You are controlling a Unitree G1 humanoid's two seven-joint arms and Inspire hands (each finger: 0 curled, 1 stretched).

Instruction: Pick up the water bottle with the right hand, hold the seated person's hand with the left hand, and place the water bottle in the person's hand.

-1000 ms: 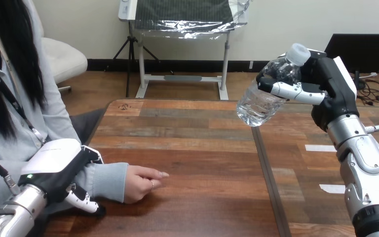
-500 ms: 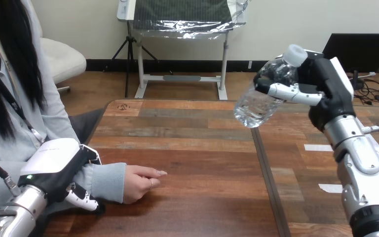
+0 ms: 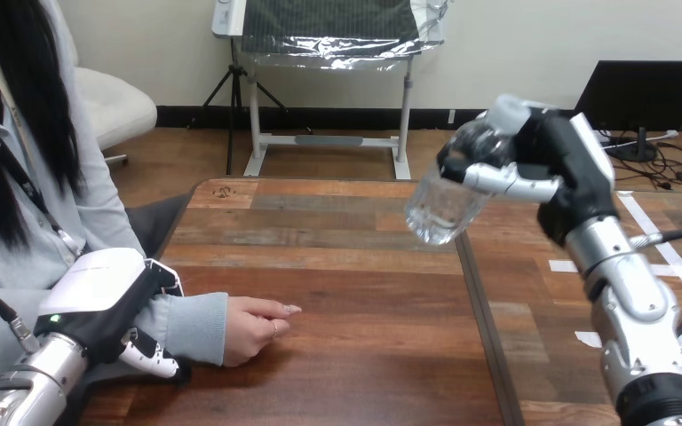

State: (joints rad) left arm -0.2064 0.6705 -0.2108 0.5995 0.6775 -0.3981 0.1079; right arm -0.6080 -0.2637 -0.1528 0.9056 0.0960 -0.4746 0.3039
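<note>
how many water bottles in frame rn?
1. The water bottle is held tilted, cap up, in the right hand, whose fingers curl round it, above the far part of the table.

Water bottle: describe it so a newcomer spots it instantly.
Above the right half of the wooden table, the right hand is raised. Its curled fingers grip the water bottle, tilted: the only clear plastic thing over the table, pale-capped.

Wooden table (image 3: 355, 266) (white tape strips (image 3: 559, 265))
</note>
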